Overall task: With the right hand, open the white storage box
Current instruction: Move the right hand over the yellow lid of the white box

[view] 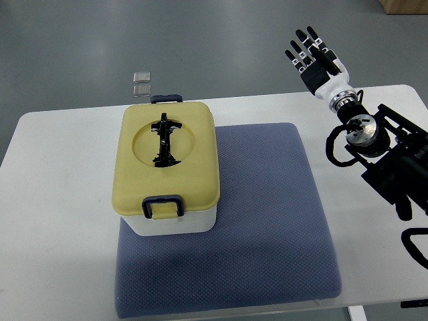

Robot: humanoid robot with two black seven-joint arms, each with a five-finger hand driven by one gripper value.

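White box (pixel 170 224) with yellow lid (pixel 167 157) sits on the left part of a blue mat (pixel 267 221), on a white table (pixel 53 200). Lid is on, closed. Dark blue latch (pixel 162 204) at the near edge of the lid, a second one (pixel 166 98) at the far edge. Black handle (pixel 164 140) lies flat in the round recess on top of the lid.

Right hand (pixel 315 59) is up at the upper right, past the table's far edge, well apart from the box. Fingers (pixel 302 50) are stretched out and slightly spread, pointing away toward the far side, holding nothing. Black forearm (pixel 394 157) comes in from the right edge and hangs over the table's right side, beside the mat.

Box is to the left of the hand and nearer the camera; most of the bare mat lies between them. No contact with lid, latches or handle.

Two small clear squares (pixel 142 83) lie on the grey floor beyond the table, just behind the box's far latch.

Left arm not seen.
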